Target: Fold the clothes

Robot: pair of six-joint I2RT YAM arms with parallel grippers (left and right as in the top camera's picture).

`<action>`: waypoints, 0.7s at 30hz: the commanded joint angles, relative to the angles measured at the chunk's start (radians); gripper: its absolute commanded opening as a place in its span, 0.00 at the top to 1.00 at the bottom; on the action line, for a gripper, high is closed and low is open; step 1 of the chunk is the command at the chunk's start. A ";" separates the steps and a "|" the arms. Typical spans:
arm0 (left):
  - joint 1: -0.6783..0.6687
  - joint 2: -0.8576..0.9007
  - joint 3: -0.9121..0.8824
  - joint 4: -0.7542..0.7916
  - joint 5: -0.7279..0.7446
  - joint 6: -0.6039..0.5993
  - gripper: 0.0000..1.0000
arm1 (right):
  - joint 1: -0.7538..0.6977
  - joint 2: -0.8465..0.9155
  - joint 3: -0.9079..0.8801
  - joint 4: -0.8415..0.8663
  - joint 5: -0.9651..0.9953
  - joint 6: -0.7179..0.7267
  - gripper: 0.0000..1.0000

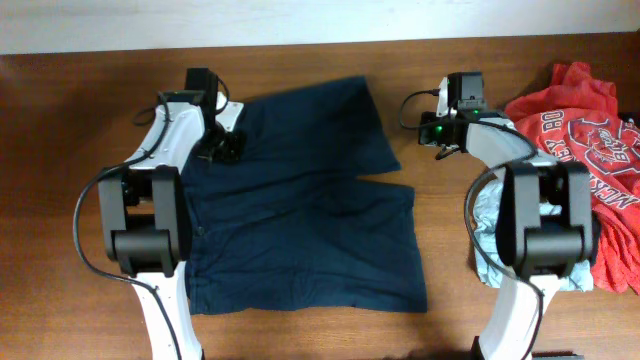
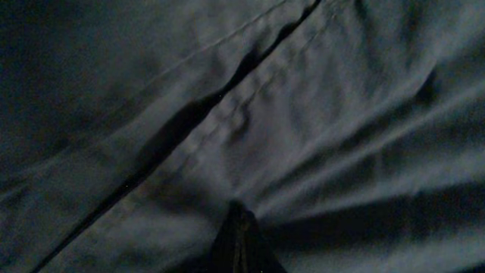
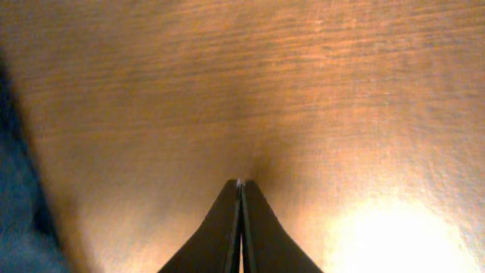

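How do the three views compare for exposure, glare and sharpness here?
Overhead: evenly lit, slightly soft, navy shorts distinct against the wooden table. Left wrist: badly underexposed, only fabric folds and a seam show, the closed left gripper a near-black wedge. Right wrist: bright glare patch at lower right, wood grain blurred, the closed right gripper a dark silhouette.

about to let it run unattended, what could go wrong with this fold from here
1. The left gripper is shut with its tips down on the shorts. Creases run toward it, so a pull may drag or bunch the cloth rather than fold it.
2. The right gripper is shut over bare table, beside the shorts, so only one side may lift.
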 commanded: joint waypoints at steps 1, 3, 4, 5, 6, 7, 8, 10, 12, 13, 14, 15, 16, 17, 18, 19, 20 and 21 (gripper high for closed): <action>0.003 -0.140 0.100 -0.048 -0.044 -0.005 0.98 | 0.006 -0.224 0.006 -0.041 -0.030 -0.018 0.96; 0.003 -0.232 0.126 -0.071 -0.044 -0.005 0.90 | 0.006 -0.338 0.006 -0.089 -0.030 -0.018 0.96; 0.003 -0.292 0.130 -0.080 -0.045 -0.005 0.86 | 0.008 -0.415 0.006 -0.125 -0.030 -0.017 0.96; 0.003 -0.323 0.130 -0.087 -0.045 -0.005 0.84 | 0.008 -0.450 0.006 -0.143 -0.030 -0.017 0.96; 0.003 -0.386 0.130 -0.109 -0.044 -0.005 0.81 | 0.011 -0.510 0.006 -0.174 -0.029 -0.018 0.96; 0.003 -0.407 0.130 -0.118 -0.044 -0.005 0.79 | 0.013 -0.537 0.006 -0.189 -0.029 -0.018 0.96; 0.003 -0.463 0.130 -0.145 -0.044 -0.005 0.71 | 0.019 -0.611 0.006 -0.225 -0.029 -0.018 0.95; 0.004 -0.548 0.130 -0.177 -0.044 -0.005 0.57 | 0.031 -0.705 0.006 -0.274 -0.029 -0.029 0.95; 0.004 -0.610 0.130 -0.201 -0.044 -0.005 0.53 | 0.042 -0.770 0.006 -0.307 -0.029 -0.037 0.90; 0.003 -0.650 0.130 -0.220 -0.044 -0.005 0.51 | 0.051 -0.811 0.006 -0.331 -0.029 -0.037 0.90; 0.004 -0.687 0.130 -0.240 -0.045 -0.005 0.50 | 0.057 -0.851 0.006 -0.359 -0.029 -0.040 0.89; 0.004 -0.730 0.130 -0.266 -0.045 -0.005 0.50 | 0.059 -0.883 0.006 -0.389 -0.030 -0.039 0.88; 0.004 -0.760 0.130 -0.291 -0.045 -0.005 0.50 | 0.059 -0.909 0.006 -0.420 -0.035 -0.038 0.85; 0.004 -0.800 0.130 -0.341 -0.057 -0.006 0.50 | 0.059 -0.938 0.006 -0.470 -0.043 -0.032 0.78; 0.004 -0.821 0.130 -0.383 -0.071 -0.007 0.50 | 0.059 -0.956 0.006 -0.513 -0.062 -0.032 0.76; 0.004 -0.843 0.130 -0.451 -0.113 -0.061 0.50 | 0.059 -0.969 0.006 -0.572 -0.103 -0.032 0.63; 0.004 -0.846 0.130 -0.470 -0.122 -0.079 0.51 | 0.059 -0.970 0.006 -0.591 -0.117 -0.032 0.60; 0.004 -0.848 0.129 -0.517 -0.127 -0.089 0.51 | 0.059 -0.969 0.006 -0.640 -0.156 -0.032 0.55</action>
